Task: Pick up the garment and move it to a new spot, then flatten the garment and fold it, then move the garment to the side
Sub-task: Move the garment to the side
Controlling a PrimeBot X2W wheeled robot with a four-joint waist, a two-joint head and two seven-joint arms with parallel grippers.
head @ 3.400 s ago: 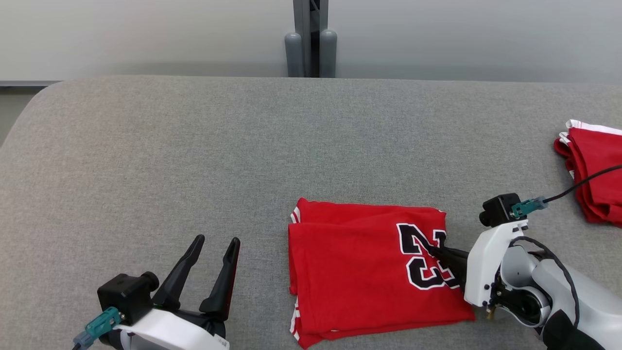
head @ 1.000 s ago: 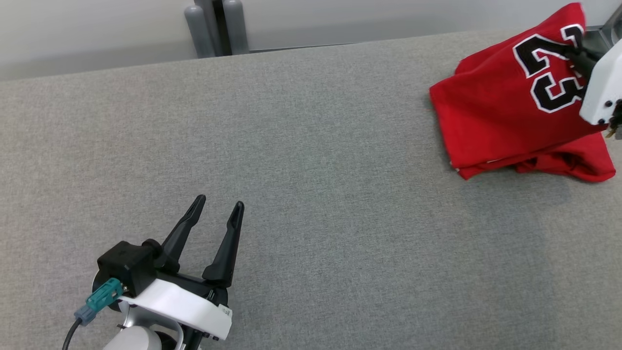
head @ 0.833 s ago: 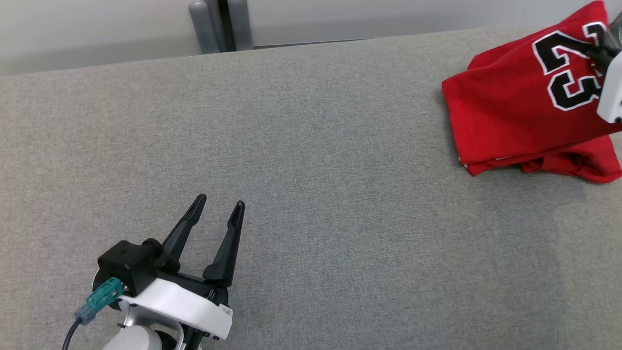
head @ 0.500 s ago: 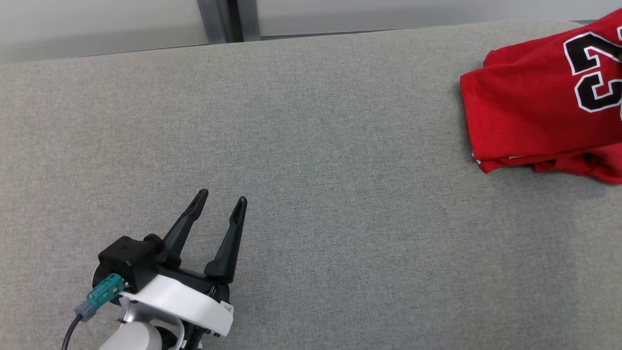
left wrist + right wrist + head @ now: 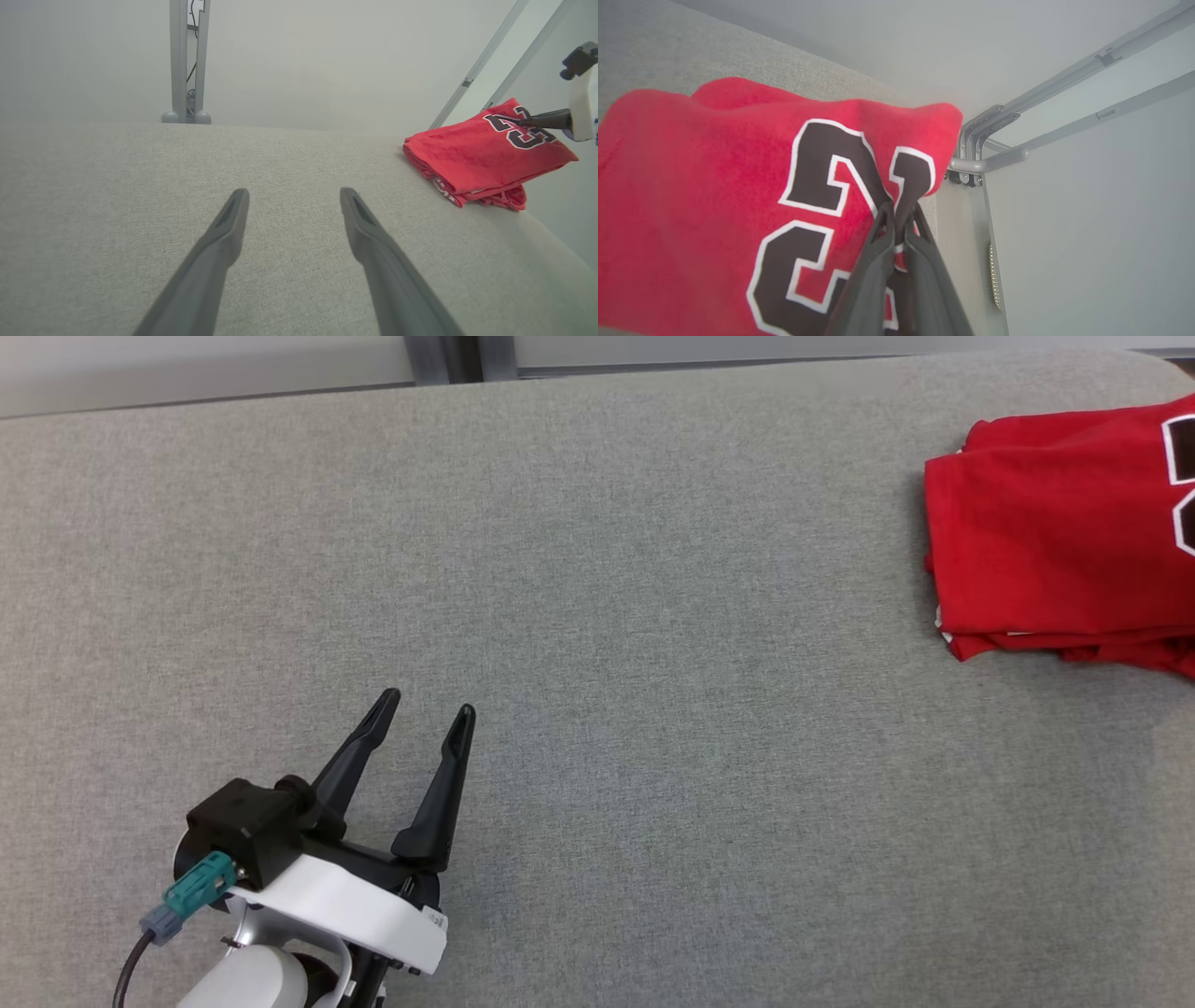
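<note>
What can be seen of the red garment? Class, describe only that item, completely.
The red garment looks like a soft fabric jersey, folded into several flat layers, with white trim peeking out at its lower edge. A black, white-outlined 23 faces up. It lies near the far right corner of the grey fabric-covered table. The right end effector is shut on a pinch of cloth at the number, lifting that spot slightly.

My head view's right edge cuts off much of the garment (image 5: 1046, 523) lying at the table's (image 5: 597, 616) far right corner.
</note>
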